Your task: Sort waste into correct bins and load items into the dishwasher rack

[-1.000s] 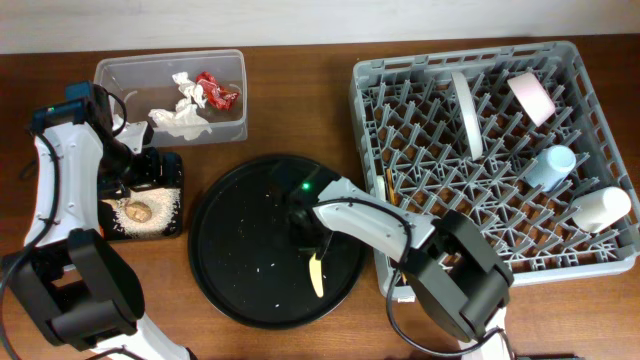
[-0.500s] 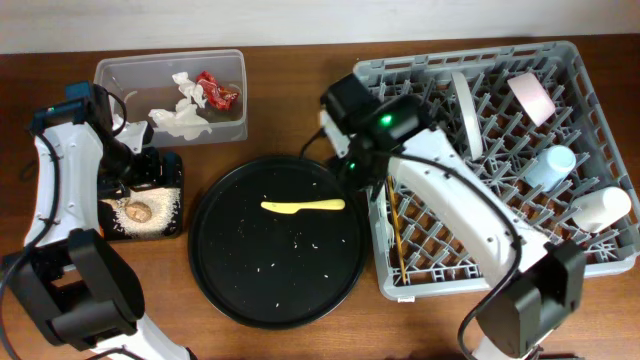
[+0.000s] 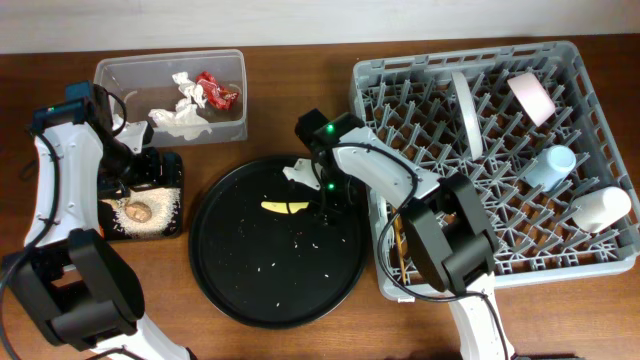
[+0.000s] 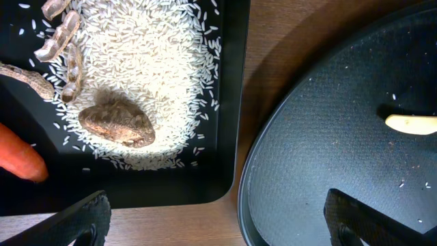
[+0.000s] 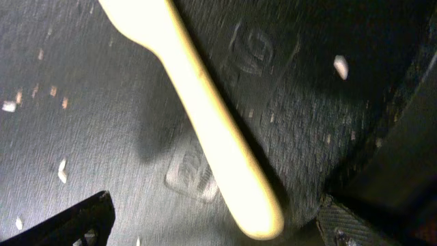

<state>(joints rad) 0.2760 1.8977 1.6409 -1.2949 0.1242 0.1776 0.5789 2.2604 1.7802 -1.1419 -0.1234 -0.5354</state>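
Note:
The yellow utensil (image 3: 285,208) lies flat on the round black tray (image 3: 250,280). My right gripper (image 3: 326,198) hovers over its right end, open. In the right wrist view the utensil's rounded end (image 5: 256,212) sits between the spread fingers (image 5: 89,219), gripped by nothing. My left gripper (image 3: 145,172) hangs open over the shallow black bin (image 4: 235,102), which holds pale grains (image 4: 143,75), a brown lump (image 4: 116,126) and a carrot (image 4: 20,157). The clear tub (image 3: 170,68) holds the red wrapper (image 3: 216,90) and white tissue (image 3: 180,115).
The grey dishwasher rack (image 3: 365,80) at right holds a white plate (image 3: 466,112), pink bowl (image 3: 531,97), light-blue cup (image 3: 553,165), white cup (image 3: 600,208) and chopsticks (image 3: 393,235). Loose grains dot the round tray.
My right gripper went from shut to open and now sits over the utensil. The yellow utensil moved from the tray's front to its upper middle. The left arm stayed put.

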